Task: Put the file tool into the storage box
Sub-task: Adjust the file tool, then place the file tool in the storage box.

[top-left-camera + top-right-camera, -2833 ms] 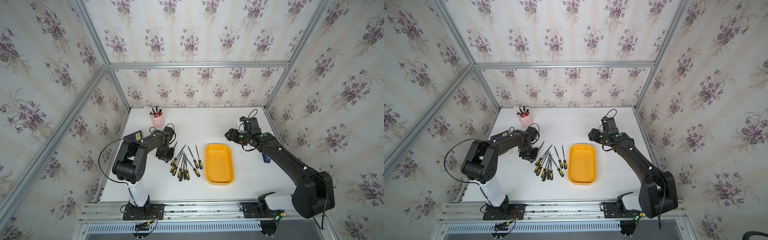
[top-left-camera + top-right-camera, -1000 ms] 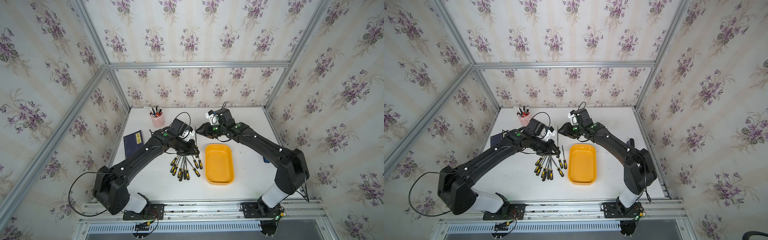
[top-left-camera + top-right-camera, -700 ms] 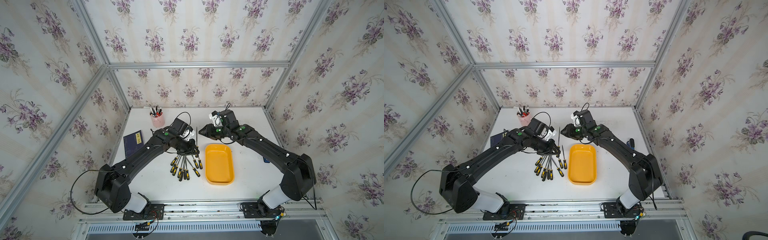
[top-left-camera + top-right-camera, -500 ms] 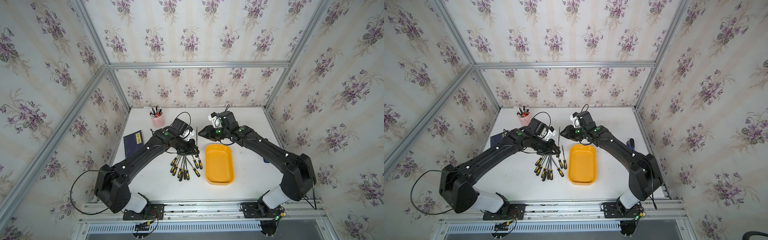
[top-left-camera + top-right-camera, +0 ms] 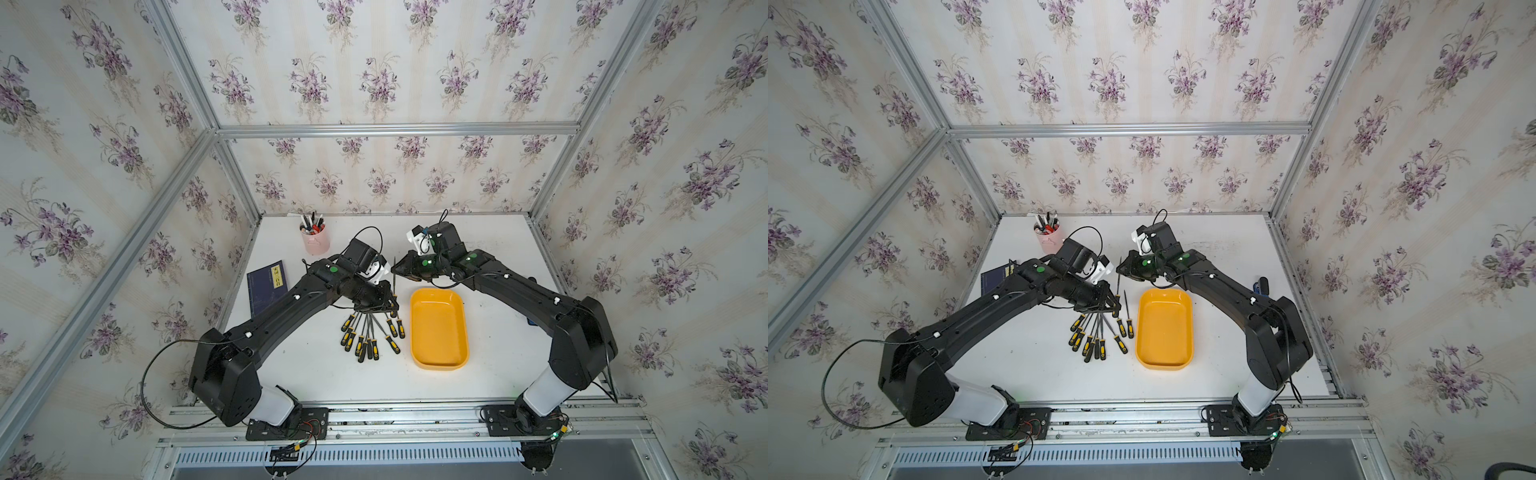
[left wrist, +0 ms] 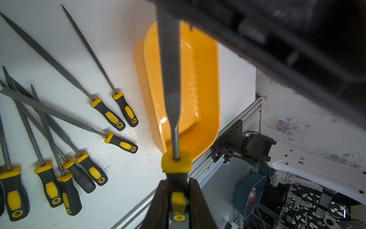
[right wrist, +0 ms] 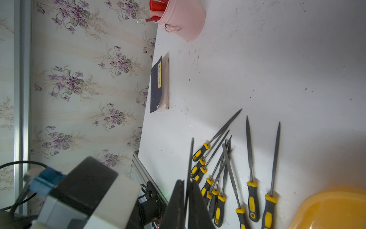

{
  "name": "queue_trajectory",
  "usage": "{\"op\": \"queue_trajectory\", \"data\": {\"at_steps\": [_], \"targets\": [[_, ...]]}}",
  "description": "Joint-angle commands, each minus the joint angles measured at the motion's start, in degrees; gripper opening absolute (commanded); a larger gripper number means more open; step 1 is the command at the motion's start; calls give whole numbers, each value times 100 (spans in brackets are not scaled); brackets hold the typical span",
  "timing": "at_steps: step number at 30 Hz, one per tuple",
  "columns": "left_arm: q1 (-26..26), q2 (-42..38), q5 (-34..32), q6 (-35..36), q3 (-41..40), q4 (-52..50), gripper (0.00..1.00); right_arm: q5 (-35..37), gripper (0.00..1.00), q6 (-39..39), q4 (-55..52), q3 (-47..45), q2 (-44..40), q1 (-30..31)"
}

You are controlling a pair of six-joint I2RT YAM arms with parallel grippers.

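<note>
So both arms have hold of the same file tool. The left gripper is closed down on its black and yellow handle, with one of its fingers pressed on each side. The right gripper is pinched nearly all the way together on the thin grey blade, and its fingers squeeze it from both sides. In the left wrist view the right gripper's dark body cuts across the far part of the blade, so the tip is hidden there.

In both top views the file hangs in the air between the two grippers. It sits just beside the far corner of the storage box, on the side toward the left arm, and it isn't in the box. I honestly can't tell how steeply it's tilted.

The box lies flat on the white table, long side running front to back. Right under the left gripper is a fanned-out bunch of loose files with the same black and yellow handles. They lie just beside the box, a few crossing each other. Further back near the wall stands a pink pen cup, and a dark blue book lies by the table's edge. Both are well apart from the grippers.
</note>
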Motion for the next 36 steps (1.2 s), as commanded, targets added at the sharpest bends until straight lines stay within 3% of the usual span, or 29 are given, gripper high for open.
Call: {"op": "queue_trajectory", "data": {"at_steps": [1,9,10,15,18,24,27,36], "targets": [[-5,-23,88,22,-23,105,5,60,0,-91,39,67,26,0],[-10,-38,142,-68,-39,225,9,198,0,-238,-232,54,-135,3],[-12,-38,131,-83,-32,225,14,214,0,-250,-268,42,-164,3],[-2,-72,-6,-131,51,74,63,482,0,-440,-650,129,-314,-6],[17,-203,-138,-129,150,-100,73,800,0,-711,-1210,361,-369,-17],[138,-677,-667,-75,374,-719,87,2001,0,-1262,-2794,909,-390,-87],[176,-736,-777,-26,366,-790,90,2516,0,-1414,-3287,920,-327,-103],[174,-623,-797,-110,146,-477,90,3075,0,-1307,-3025,-62,-446,-210]]}}
